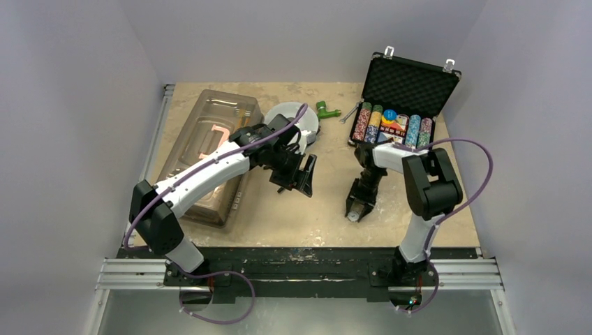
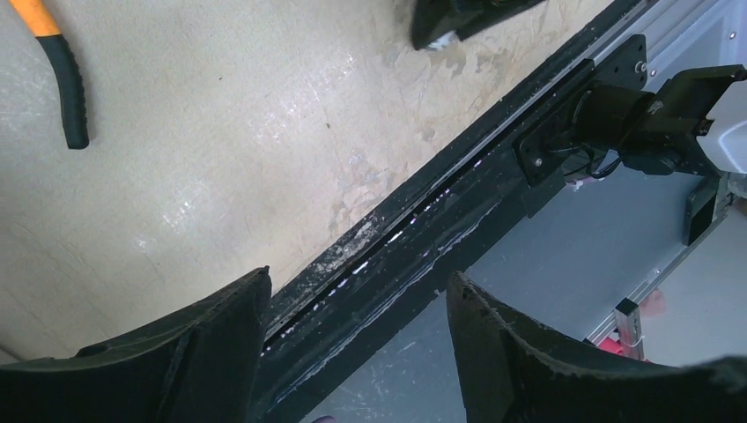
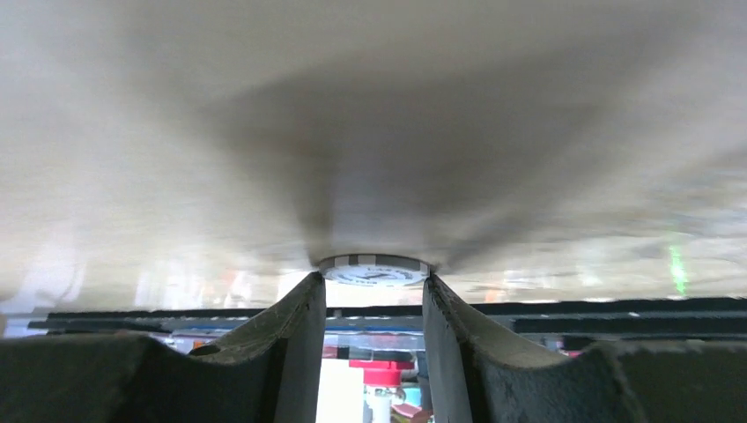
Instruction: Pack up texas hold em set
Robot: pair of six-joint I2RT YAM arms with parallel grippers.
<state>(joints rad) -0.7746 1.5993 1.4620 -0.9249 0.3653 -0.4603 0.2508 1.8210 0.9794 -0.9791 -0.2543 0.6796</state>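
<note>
Along the left edge of the desk (image 1: 321, 216) lies a clear bin (image 1: 209, 118), and the left arm reaches over it toward the middle. The left pincer (image 1: 295, 190) hangs there above bare desk with its jaws wide apart and nothing between them. Its wrist view looks past both fingers (image 2: 203, 352) at the desk's near edge. A grey spool (image 1: 297, 118) lies beyond it, near the far edge. Right of centre, closer to the near edge, the right pincer (image 1: 356, 213) points down at the desk with its jaws narrow. A white round button (image 3: 374, 270) lies flat on the desk right at its tips. In the wrist view 1 fingertip (image 3: 304, 304) stands at each side of the button's rim, but whether they already clamp it cannot be told. The button is small and pale with a darker band around its edge; its face is too blurred to read. The rest of the set is well apart from this pincer, in the far right corner. There the black briefcase (image 1: 412, 84) stands open with its foam-lined lid upright and 2 metal latches on the lid's top edge. Multicoloured chip rows (image 1: 417, 130) lie side by side in its base.
</note>
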